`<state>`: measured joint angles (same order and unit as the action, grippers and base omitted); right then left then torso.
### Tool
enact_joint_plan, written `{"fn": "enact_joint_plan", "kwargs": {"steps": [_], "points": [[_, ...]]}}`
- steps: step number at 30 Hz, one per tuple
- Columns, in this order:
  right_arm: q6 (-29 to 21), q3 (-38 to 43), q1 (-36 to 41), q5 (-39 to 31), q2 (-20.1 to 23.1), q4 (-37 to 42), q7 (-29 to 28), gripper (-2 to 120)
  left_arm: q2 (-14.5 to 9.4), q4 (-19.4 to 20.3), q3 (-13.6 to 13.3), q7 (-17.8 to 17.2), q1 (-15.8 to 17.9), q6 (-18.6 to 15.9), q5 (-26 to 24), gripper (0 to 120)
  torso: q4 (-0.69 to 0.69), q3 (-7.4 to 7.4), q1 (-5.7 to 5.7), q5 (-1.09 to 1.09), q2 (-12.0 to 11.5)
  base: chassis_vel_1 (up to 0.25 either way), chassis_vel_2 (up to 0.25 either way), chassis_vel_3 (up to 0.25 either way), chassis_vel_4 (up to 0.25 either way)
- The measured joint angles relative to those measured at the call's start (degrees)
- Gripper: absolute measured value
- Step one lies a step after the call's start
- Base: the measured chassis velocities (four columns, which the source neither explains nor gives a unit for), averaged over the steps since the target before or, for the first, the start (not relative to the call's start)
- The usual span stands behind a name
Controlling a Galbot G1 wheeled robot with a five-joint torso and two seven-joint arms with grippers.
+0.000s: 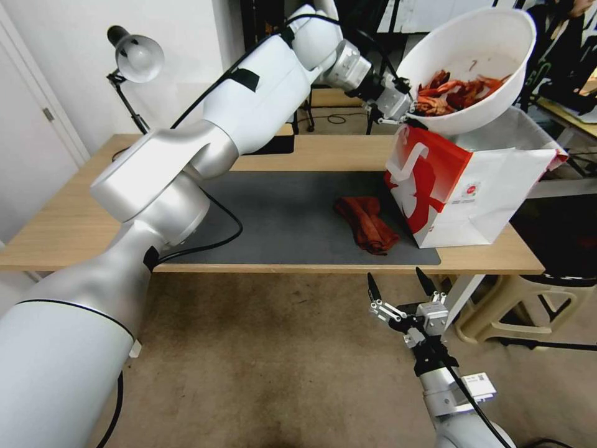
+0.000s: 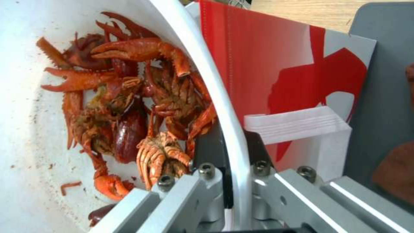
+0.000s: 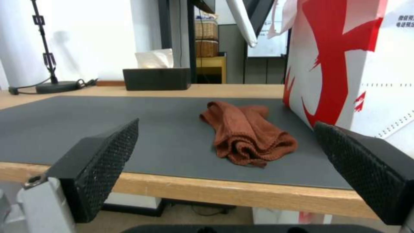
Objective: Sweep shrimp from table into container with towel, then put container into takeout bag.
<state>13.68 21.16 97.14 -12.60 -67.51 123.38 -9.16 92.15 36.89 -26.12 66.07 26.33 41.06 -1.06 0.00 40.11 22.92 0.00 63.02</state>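
Shrimp (image 1: 457,93) sat in bowl (image 1: 491,43), sweep done; left gripper (image 1: 407,106) pinched rim above bag (image 1: 463,190)'s 10 o'clock; right gripper (image 1: 401,287) idle, wide, w/ towel (image 1: 367,224) dropped.

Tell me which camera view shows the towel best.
The right wrist view: the towel lies crumpled on the grey mat, close and unobstructed, beside the bag. The head view shows it whole but smaller. The left wrist view catches just a blurred brown edge.
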Motion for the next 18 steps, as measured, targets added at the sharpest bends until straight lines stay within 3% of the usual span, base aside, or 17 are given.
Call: {"fn": "enact_joint_plan", "kwargs": {"steps": [18], "points": [[-0.01,-0.25,0.17,0.32,-0.59,0.12,0.16,100,-0.01,-0.41,-0.06,-0.91,1.65,-0.02,-0.58,0,0.0,0.0,0.0,0.0,0.0,0.0,0.0,0.0,0.0]]}}
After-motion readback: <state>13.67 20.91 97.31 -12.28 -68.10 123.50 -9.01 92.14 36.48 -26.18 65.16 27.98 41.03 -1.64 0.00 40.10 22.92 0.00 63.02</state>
